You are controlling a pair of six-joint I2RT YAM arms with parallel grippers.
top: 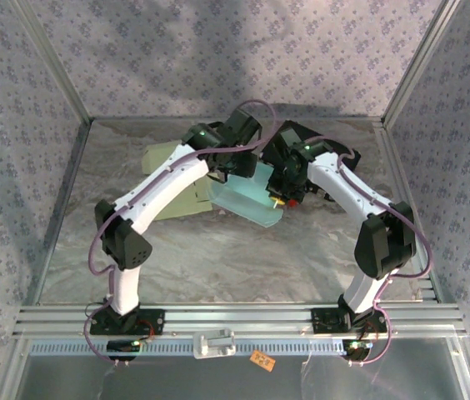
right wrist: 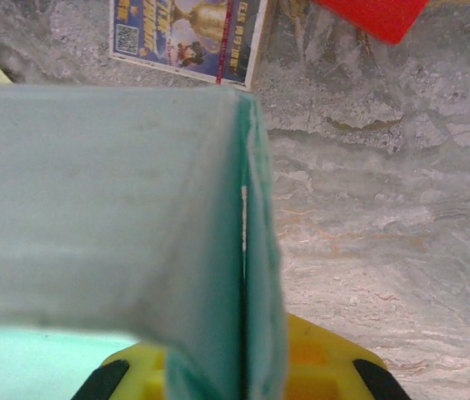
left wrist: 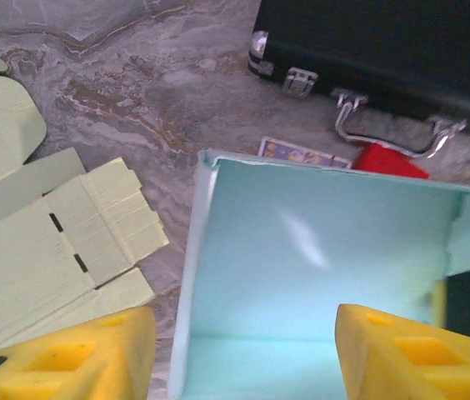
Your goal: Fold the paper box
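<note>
The right gripper (right wrist: 243, 367) is clamped on a doubled side wall of the teal paper box (right wrist: 93, 192). If that pinch slips, I judge the fold would spring back open. The left gripper (left wrist: 243, 354) stands partly open and grips nothing, with one yellow finger (left wrist: 93, 350) outside a box wall and the other over the interior; closing off-line could crush the panel. The box sits mid-table, just beside a flat pale-green carton blank (left wrist: 43, 250) and near a black case (left wrist: 368, 42).
</note>
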